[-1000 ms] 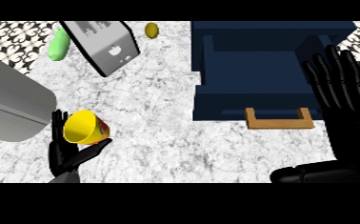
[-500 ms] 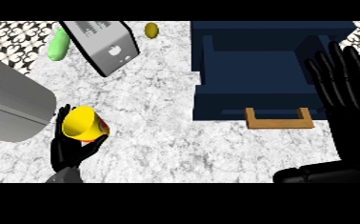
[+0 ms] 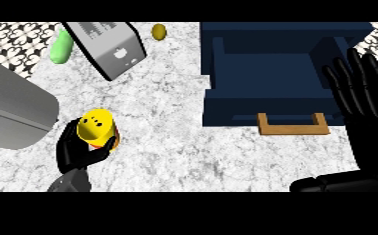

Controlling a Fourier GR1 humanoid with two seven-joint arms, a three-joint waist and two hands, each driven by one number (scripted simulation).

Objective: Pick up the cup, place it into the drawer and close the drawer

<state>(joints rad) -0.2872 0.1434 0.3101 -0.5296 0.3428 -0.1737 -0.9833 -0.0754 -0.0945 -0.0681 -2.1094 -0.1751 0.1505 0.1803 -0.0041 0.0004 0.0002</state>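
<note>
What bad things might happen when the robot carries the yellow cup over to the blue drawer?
1. The cup sits in the left hand, far from the drawer, so it might slip on the long way across.
2. Carried too low, it may bump the drawer's front wall.
3. The right hand rests open beside the drawer, so the arms might get in each other's way.

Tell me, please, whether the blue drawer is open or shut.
Open: the drawer is pulled out, its hollow interior visible from above, with the wooden handle on its near front wall.
</note>
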